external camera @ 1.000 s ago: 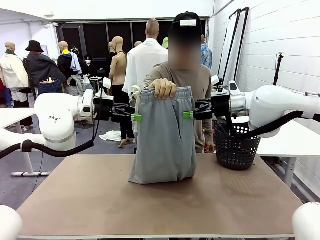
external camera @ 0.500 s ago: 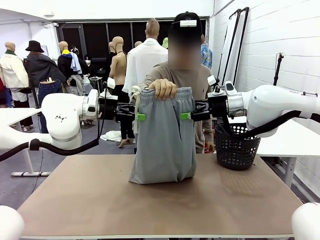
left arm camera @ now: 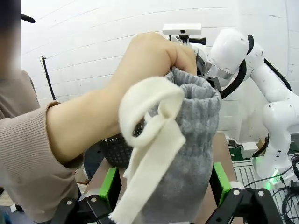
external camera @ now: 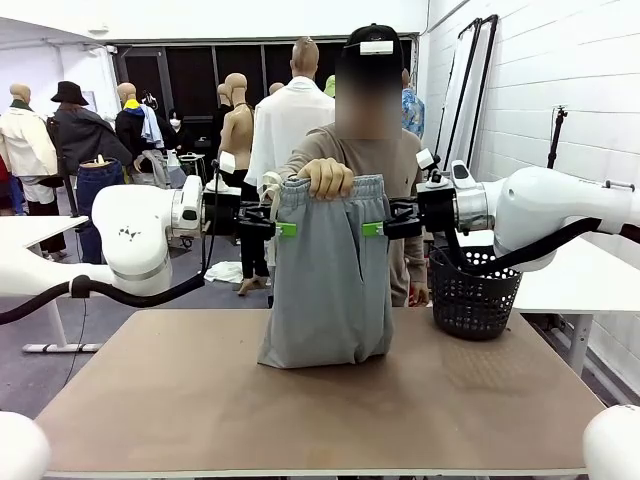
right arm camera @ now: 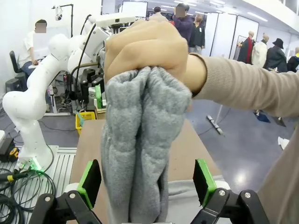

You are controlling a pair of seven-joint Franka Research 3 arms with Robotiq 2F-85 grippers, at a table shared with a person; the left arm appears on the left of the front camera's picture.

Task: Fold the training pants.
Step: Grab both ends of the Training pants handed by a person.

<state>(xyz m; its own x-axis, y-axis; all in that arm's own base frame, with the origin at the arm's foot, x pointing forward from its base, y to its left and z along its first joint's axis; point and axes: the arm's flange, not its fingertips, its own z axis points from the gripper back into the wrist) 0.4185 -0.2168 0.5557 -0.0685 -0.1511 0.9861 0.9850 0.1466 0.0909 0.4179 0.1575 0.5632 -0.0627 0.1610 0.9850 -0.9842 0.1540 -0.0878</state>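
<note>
A person's hand (external camera: 326, 177) holds the light grey training pants (external camera: 326, 280) up by the gathered waistband, and their lower end rests bunched on the brown table (external camera: 300, 410). My left gripper (external camera: 284, 229) is open at the pants' left edge, just below the waistband. My right gripper (external camera: 372, 229) is open at the right edge, at the same height. In the left wrist view the pants (left arm camera: 191, 149) and the pale drawstring (left arm camera: 149, 154) hang between the green pads (left arm camera: 221, 183). In the right wrist view the bunched pants (right arm camera: 140, 149) sit between the wide-apart pads (right arm camera: 89, 183).
A black mesh basket (external camera: 472, 292) stands at the table's far right corner, under my right arm. The person stands at the far edge behind the pants. White tables flank the brown one on both sides.
The left gripper has edged right toward the pants, while the right has hardly moved. The hand and pants have stayed put.
</note>
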